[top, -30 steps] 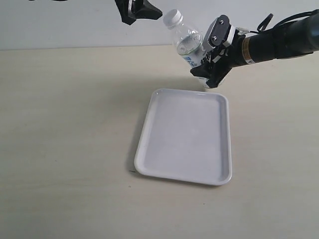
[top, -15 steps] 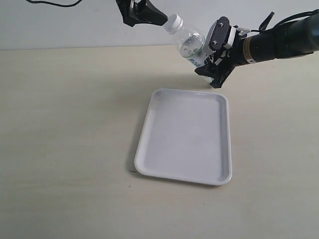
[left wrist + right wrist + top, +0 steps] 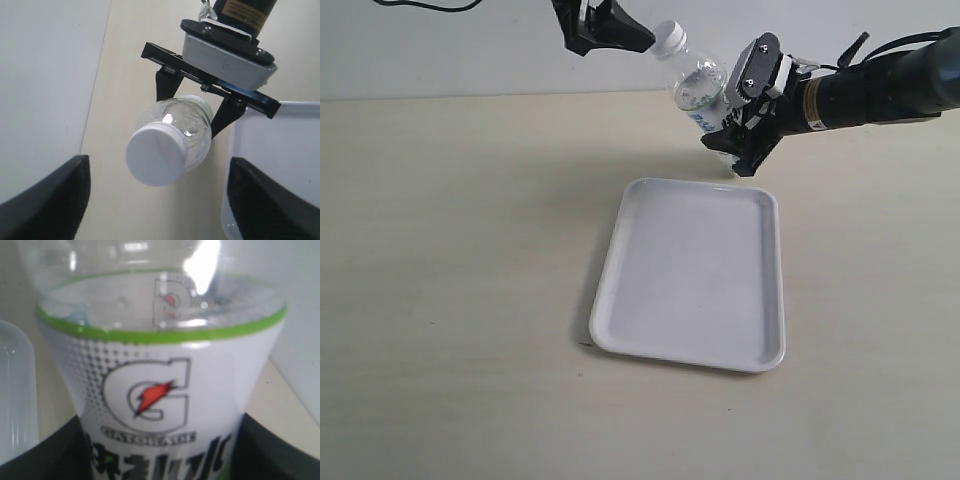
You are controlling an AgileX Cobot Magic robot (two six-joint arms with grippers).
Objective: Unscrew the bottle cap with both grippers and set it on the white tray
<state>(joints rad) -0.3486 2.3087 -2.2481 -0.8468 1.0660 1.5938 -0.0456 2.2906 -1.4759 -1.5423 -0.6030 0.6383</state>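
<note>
My right gripper (image 3: 728, 118) holds the clear bottle (image 3: 700, 88) tilted in the air behind the white tray (image 3: 695, 270), neck pointing up and left. In the right wrist view the label (image 3: 160, 390) fills the frame, with the dark fingers (image 3: 47, 452) pressed on both sides of it. The white cap (image 3: 669, 37) sits on the neck. My left gripper (image 3: 640, 38) is at the cap. In the left wrist view the cap (image 3: 155, 156) lies between the spread fingers (image 3: 47, 197) without touching them, and the left gripper (image 3: 157, 202) is open.
The beige table (image 3: 460, 260) stretches left and in front of the tray. A white wall (image 3: 470, 60) rises behind it. A black cable (image 3: 420, 5) trails at the top left. The tray's rim (image 3: 230, 165) lies beside the bottle in the left wrist view.
The left gripper has moved right and closed the gap to the cap. The right gripper has barely moved, still holding the bottle tilted.
</note>
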